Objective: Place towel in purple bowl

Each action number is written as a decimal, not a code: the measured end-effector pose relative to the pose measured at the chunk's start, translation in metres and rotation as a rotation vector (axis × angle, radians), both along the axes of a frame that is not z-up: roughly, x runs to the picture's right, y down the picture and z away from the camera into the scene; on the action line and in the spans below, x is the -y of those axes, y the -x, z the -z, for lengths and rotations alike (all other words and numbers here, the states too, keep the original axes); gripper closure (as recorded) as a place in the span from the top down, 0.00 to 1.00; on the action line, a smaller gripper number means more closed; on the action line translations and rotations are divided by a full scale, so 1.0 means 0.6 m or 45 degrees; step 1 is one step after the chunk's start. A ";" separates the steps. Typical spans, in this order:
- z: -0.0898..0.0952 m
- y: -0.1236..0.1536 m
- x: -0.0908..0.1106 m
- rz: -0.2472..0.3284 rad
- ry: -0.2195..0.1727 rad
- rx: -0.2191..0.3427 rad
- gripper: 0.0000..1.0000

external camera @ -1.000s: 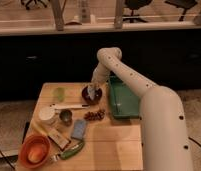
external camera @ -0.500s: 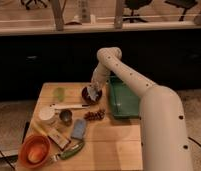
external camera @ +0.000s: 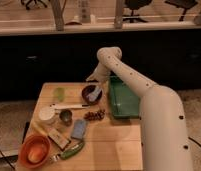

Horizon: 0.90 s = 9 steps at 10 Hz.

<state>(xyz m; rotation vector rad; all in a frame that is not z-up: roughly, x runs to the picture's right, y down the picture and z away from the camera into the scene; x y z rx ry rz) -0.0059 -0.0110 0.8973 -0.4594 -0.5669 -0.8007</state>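
Note:
The purple bowl [external camera: 90, 94] stands on the wooden table [external camera: 109, 145] near its far middle, left of a green tray. A pale bluish towel [external camera: 95, 93] lies inside the bowl, reaching its right rim. My gripper [external camera: 94, 78] hangs from the white arm just above and behind the bowl, at the table's far edge.
A green tray [external camera: 123, 97] stands right of the bowl. In front lie dark grapes [external camera: 94, 115], a blue sponge [external camera: 79, 128], a small metal cup [external camera: 66, 117], a white bowl [external camera: 46, 114], a white utensil [external camera: 69, 105], an orange bowl [external camera: 35, 150], a green-handled utensil [external camera: 72, 150].
The arm and gripper have lifted up and back from the purple bowl; the towel stays in the bowl.

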 end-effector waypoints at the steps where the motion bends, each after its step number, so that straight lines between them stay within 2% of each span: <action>1: 0.000 0.000 0.000 0.002 0.000 -0.001 0.80; 9: -0.006 -0.004 -0.002 -0.019 0.006 0.001 0.80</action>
